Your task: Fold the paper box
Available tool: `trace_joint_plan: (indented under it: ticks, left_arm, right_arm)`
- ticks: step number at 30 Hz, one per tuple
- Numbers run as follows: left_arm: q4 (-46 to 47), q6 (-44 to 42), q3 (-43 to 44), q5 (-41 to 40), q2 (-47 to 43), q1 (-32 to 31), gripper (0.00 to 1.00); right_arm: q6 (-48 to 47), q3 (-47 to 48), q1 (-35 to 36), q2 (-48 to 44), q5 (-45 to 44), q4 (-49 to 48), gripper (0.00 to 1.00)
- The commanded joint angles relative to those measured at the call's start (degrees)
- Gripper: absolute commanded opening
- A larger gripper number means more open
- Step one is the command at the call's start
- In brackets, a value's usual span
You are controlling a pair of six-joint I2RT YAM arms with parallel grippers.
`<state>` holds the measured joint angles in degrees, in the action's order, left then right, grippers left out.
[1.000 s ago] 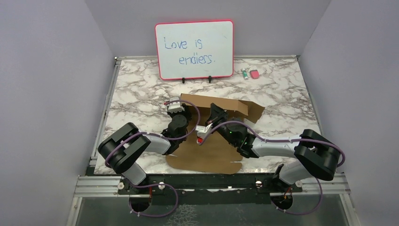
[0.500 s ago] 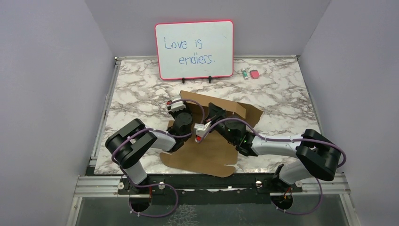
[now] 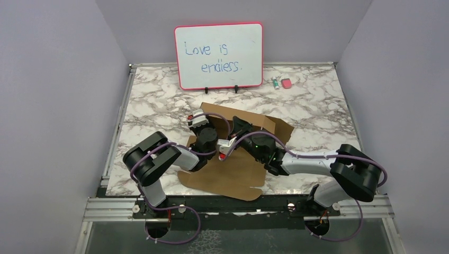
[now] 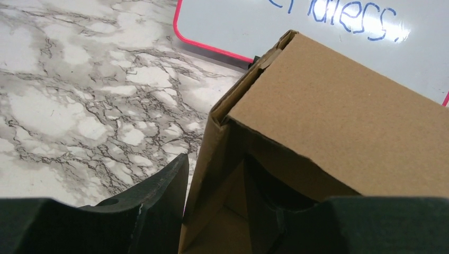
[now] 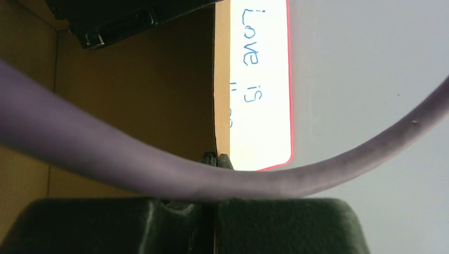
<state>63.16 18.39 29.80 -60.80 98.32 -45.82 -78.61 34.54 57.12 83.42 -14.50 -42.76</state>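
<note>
**Desk:** What sits nearest?

**Photographer:** The paper box [image 3: 233, 174], plain brown card. It lies mid-tabletop [image 3: 153, 100], toward the near edge, with its near flap lying flat and its left and far walls raised.

**Desk:** And the pincers?

**Photographer:** The left gripper [image 4: 214, 164] stands part-open astride the left wall, one finger outside and one inside. Whether it actually pinches, I cannot tell. Beyond it, the right gripper [image 5: 217, 159] is clamped tight on a thin edge of the far wall. The whiteboard [image 3: 218, 55] stands behind.

**Desk:** How will the box handle?

**Photographer:** Light, I'd judge. It should be stiff across the panels, bend only at the creases, and slide easily on marble. Take it by a wall edge near a corner, not mid-panel.

**Desk:** What has changed in the last second?

**Photographer:** The near flap has slewed out of square with the near edge. The left arm [image 3: 153, 161] has swung its elbow inward.
</note>
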Motion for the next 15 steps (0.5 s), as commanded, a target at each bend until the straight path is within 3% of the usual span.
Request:
trace_joint_plan:
  ticks: [1,15]
  left_arm:
    - [-2.7,1.9,-1.7,2.1,0.1,0.6,0.45]
    - [-8.5,2.9,-8.5,11.4,-13.3,0.6,0.67]
  right_arm:
    - [1.4,-0.9,1.4,2.2,2.4,-0.3,0.04]
    - [0.5,-0.5,1.4,2.9,0.5,-2.2,0.04]
